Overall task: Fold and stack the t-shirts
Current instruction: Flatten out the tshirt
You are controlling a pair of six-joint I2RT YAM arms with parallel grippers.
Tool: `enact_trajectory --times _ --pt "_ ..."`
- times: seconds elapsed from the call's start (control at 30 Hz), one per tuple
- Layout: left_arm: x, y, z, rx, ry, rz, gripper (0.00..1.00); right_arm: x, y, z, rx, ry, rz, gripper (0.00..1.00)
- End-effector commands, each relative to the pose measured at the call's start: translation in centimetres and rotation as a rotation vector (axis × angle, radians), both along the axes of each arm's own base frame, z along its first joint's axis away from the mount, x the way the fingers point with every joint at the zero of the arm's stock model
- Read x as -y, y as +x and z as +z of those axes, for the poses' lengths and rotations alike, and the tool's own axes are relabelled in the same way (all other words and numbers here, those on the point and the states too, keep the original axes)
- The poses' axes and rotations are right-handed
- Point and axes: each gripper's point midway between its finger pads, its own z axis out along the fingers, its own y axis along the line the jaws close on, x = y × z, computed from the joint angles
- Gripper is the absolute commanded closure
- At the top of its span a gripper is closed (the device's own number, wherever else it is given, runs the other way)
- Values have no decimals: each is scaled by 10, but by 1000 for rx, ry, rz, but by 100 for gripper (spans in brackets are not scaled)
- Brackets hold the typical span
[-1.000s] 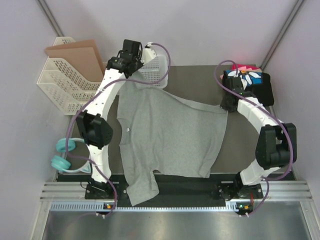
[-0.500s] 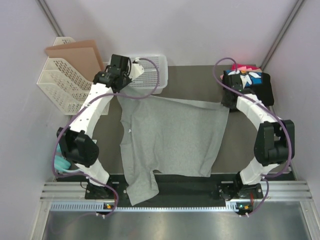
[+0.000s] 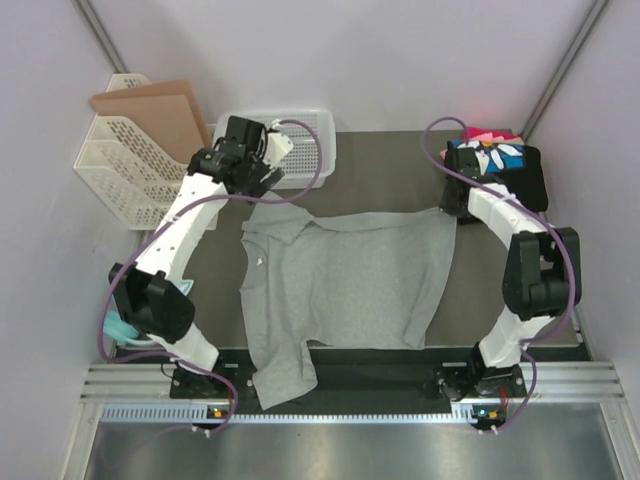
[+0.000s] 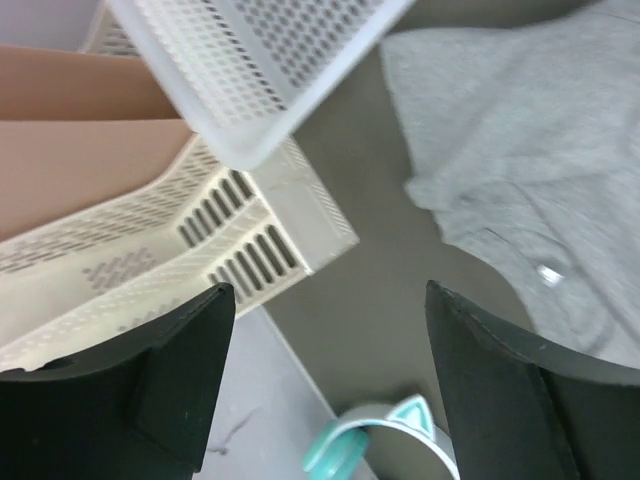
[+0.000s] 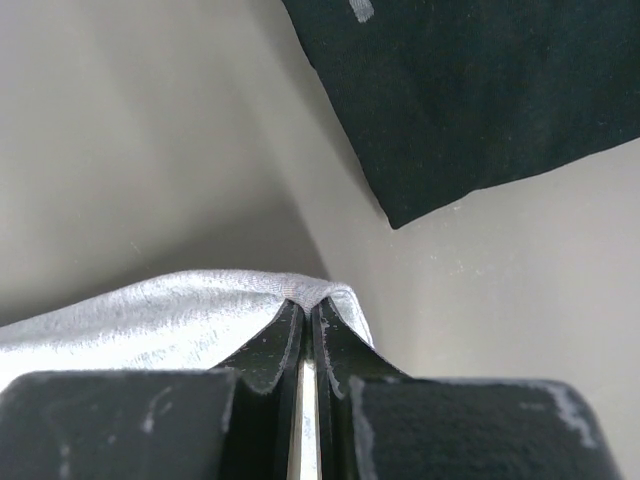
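The grey t-shirt (image 3: 340,280) is lying spread out in the middle of the dark bench (image 3: 390,160), its far-left part lying rumpled and one near-left flap drooping over the bench's near edge onto the black rail. Its far-right corner is being pinched by the right end effector (image 3: 452,205). In the right wrist view the right end effector (image 5: 305,330) is showing its two fingers (image 5: 270,345) pressed together, with a fold of the grey t-shirt (image 5: 150,320) caught between their tips.

Just beyond that corner, at the bench's far-right end, the black daisy-print t-shirt (image 3: 497,163) is sitting folded, with the pink t-shirts (image 3: 490,133) peeking out behind it. An edge of the black daisy-print t-shirt (image 5: 480,90) is lying near the pinched corner, not touching it.

The left end effector (image 3: 258,182) is hanging over the bench beyond the shirt's far-left corner, close to the white basket (image 3: 300,140). In the left wrist view the left end effector (image 4: 328,300) is standing spread wide with nothing between its fingers (image 4: 185,370), and the grey t-shirt (image 4: 520,150) is lying off to one side.

A cream file rack (image 3: 115,170) is holding brown folders (image 3: 150,110) at the far left, and teal headphones (image 3: 120,330) are resting beside the left arm.
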Motion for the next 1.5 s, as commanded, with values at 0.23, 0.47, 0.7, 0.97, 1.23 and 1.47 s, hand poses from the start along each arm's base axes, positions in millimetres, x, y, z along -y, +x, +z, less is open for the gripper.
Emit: enact_trajectory --times 0.23,0.47,0.7,0.97,1.23,1.47 --pt "14 -137 -60 -273 -35 -258 22 6 20 43 88 -56 -12 41" --pt "-12 -161 -141 -374 129 -260 26 -1 -16 93 184 -76 -14 30" --pt "-5 -138 -173 -380 147 -247 29 -84 -86 63 122 61 221 39" --pt "20 -93 -185 -317 108 -233 32 -98 -135 -10 -21 127 228 47" --pt "19 -103 -215 -379 102 -220 35 -113 -165 -33 -92 209 247 49" --pt "11 -120 -220 -387 105 -231 35 -148 -216 -42 -181 310 313 50"
